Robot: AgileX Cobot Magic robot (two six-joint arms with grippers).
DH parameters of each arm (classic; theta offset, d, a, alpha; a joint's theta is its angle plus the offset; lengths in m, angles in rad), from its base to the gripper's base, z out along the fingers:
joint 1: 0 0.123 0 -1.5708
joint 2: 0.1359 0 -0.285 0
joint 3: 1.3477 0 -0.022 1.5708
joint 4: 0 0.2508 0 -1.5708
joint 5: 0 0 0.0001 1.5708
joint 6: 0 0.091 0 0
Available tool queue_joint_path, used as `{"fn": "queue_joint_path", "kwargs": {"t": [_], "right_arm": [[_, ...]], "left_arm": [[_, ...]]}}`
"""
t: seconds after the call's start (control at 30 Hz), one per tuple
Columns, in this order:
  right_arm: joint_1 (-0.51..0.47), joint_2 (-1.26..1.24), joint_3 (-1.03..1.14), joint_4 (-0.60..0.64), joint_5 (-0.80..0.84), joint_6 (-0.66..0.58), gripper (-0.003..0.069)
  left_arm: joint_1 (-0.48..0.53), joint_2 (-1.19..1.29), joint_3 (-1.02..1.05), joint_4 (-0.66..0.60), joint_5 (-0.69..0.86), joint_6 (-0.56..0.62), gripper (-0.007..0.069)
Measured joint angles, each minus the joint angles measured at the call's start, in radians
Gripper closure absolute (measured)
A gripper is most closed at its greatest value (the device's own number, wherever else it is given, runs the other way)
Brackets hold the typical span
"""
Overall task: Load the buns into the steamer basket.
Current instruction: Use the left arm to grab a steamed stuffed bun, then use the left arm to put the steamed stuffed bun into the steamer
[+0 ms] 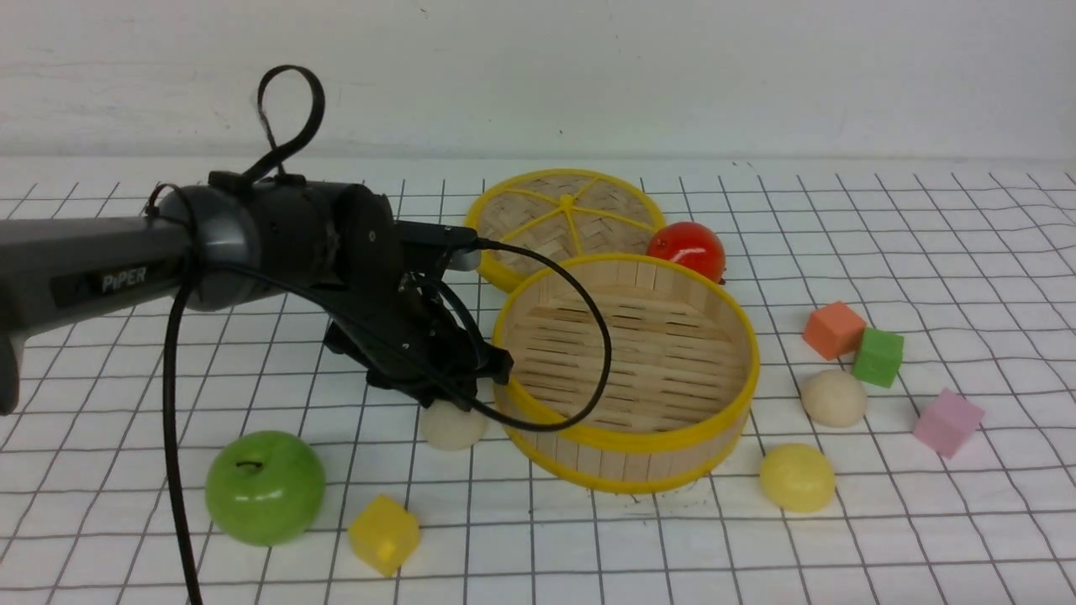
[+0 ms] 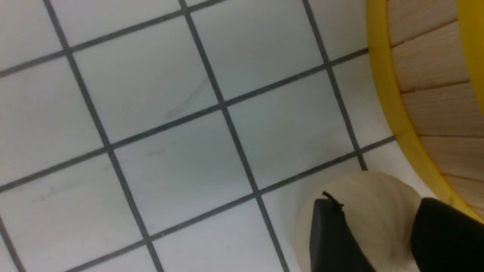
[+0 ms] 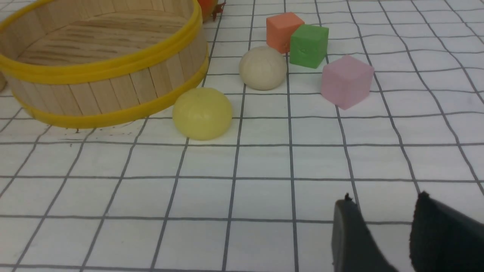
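Observation:
The steamer basket (image 1: pixel 630 441) stands mid-table with nothing in it. One cream bun (image 1: pixel 454 427) lies on the cloth against its left wall. My left gripper (image 1: pixel 445 402) hangs right over that bun; in the left wrist view the bun (image 2: pixel 374 215) shows between and beneath the two parted black fingers (image 2: pixel 332 238), next to the basket's yellow rim (image 2: pixel 393 109). A second cream bun (image 1: pixel 833 397) and a pale yellow bun (image 1: pixel 797 476) lie right of the basket. My right gripper (image 3: pixel 385 197) is open over bare cloth, well short of the yellow bun (image 3: pixel 202 113) and the cream bun (image 3: pixel 262 68).
A woven lid (image 1: pixel 565 220) and a red tomato-like ball (image 1: pixel 686 249) sit behind the basket. A green apple (image 1: pixel 266 486) and a yellow cube (image 1: pixel 384 534) are at front left. Orange (image 1: pixel 833 329), green (image 1: pixel 878 357) and pink (image 1: pixel 947 422) cubes crowd the right cream bun.

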Motion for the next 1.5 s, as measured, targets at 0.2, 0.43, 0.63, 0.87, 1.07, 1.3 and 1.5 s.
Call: {"fn": "queue_joint_path", "kwargs": {"t": [0.2,0.43,0.63,0.87,1.07,1.3,1.5], "right_arm": [[0.0,0.0,0.0,0.0,0.0,0.0,0.0419],[0.0,0.0,0.0,0.0,0.0,0.0,0.0419],[0.0,0.0,0.0,0.0,0.0,0.0,0.0419],[0.0,0.0,0.0,0.0,0.0,0.0,0.0419],[0.0,0.0,0.0,0.0,0.0,0.0,0.0419],[0.0,0.0,0.0,0.0,0.0,0.0,0.0419],[0.0,0.0,0.0,0.0,0.0,0.0,0.0419]], "left_arm": [[0.0,0.0,0.0,0.002,0.011,0.0,0.0509],[-0.001,-0.06,-0.006,-0.004,0.074,0.0,0.0636],[-0.051,-0.16,-0.109,-0.032,0.121,0.015,0.0636],[-0.165,-0.055,-0.246,-0.063,0.031,0.064,0.0636],[-0.147,0.135,-0.34,0.01,0.007,0.015,0.0571],[-0.145,0.165,-0.374,0.024,0.08,0.0,0.027],[-0.146,0.067,-0.374,0.026,0.18,-0.005,0.0077]]}}
